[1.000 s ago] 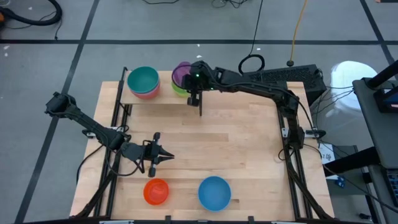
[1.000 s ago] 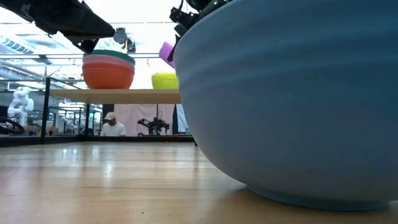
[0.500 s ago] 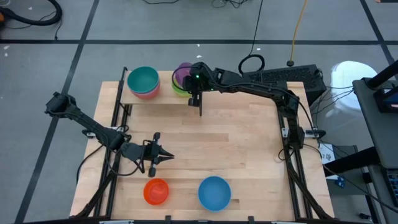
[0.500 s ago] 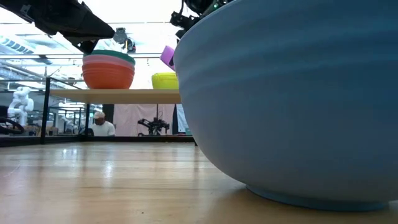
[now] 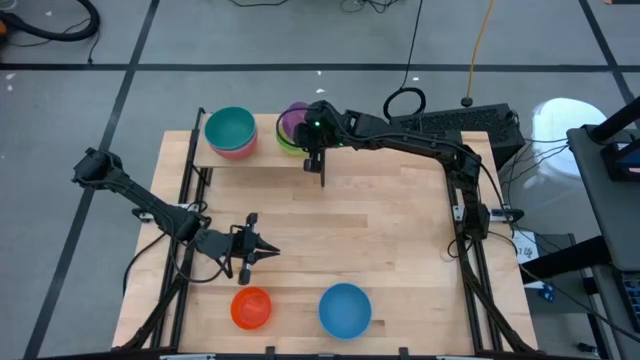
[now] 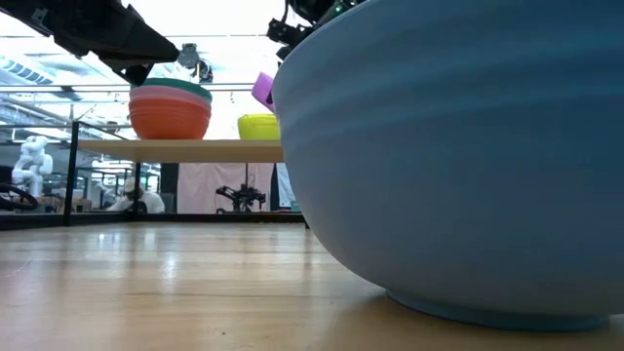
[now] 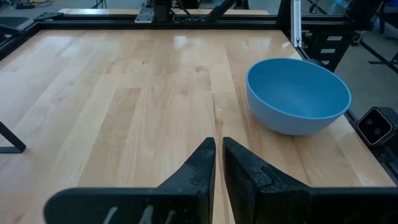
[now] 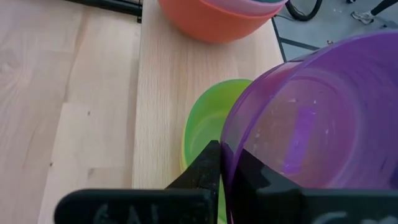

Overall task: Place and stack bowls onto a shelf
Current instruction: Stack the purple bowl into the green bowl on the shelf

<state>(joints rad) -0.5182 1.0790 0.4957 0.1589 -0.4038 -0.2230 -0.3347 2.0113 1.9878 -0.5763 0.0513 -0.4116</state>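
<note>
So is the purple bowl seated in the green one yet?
Not yet. The purple bowl hangs tilted above the green bowl, its rim pinched in the right claw.

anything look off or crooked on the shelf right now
The purple bowl is tilted, pinched by its rim in the right hand above the green bowl, not seated. The other stack sits level.

Colours recorded:
- Purple bowl (image 8: 311, 118): translucent purple.
- Green bowl (image 8: 202, 127): lime green, yellow-green in the low view.
- Stack on shelf (image 5: 250, 160): teal bowl (image 5: 229, 127) topmost, pink bowl (image 5: 238, 152) beneath, red-orange at the base.
- Orange bowl (image 5: 251, 307): bright orange.
- Blue bowl (image 7: 297, 95): plain sky blue.
- Shelf and tabletop (image 5: 380, 240): light wood with visible grain; posts black.
- Arms: dark.
</note>
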